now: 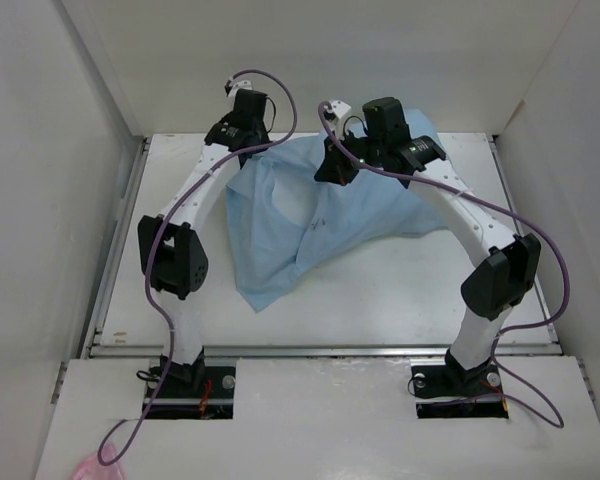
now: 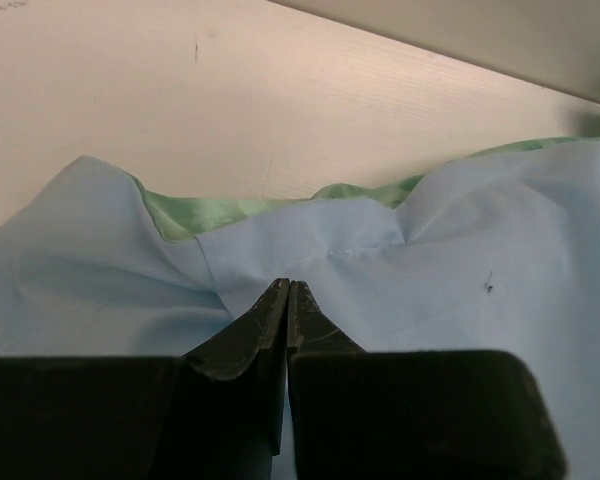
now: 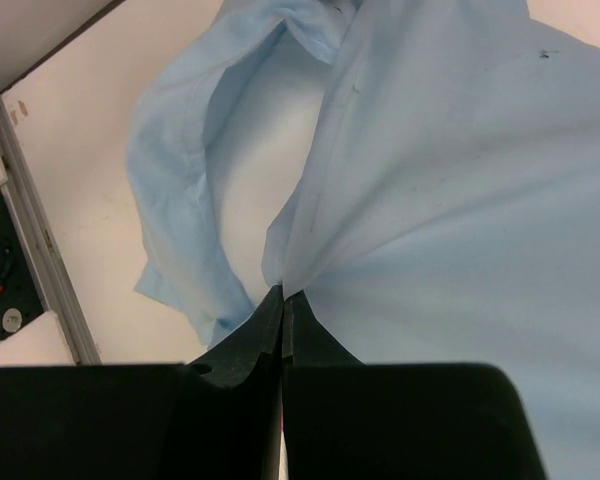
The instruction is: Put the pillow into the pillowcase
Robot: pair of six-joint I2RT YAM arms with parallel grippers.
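- The pillowcase (image 1: pixel 310 220) lies as a rumpled light blue heap across the middle and far part of the counter (image 1: pixel 400 300), humped up toward the back and trailing to a point at its near left corner.
- A bare strip of the pillow shows in the left wrist view. The bulk under the blue cloth suggests the rest is covered, but that is a judgement.
- The left claw (image 2: pixel 287 292) has its fingers pressed together at the far left edge of the cloth, which puckers toward the tips, so it appears clamped on the pillowcase.
- The right claw (image 3: pixel 282 295) is likewise clamped on the pillowcase, with the fabric drawn into a tight peak at its tips.
- Risk: thin cloth could slide out of either pinch if the arms pull apart hard.
- Risk: a claw may have caught both layers of the cloth, which would keep the mouth closed against the pillow.
- Only the left wrist view shows the shiny green pillow (image 2: pixel 220 212) peeking over the blue edge, so the opening is likely there.
- Only the right wrist and top views show a loose fold hanging open beside the pinch.
- Only the top view shows both arms and the whole heap.
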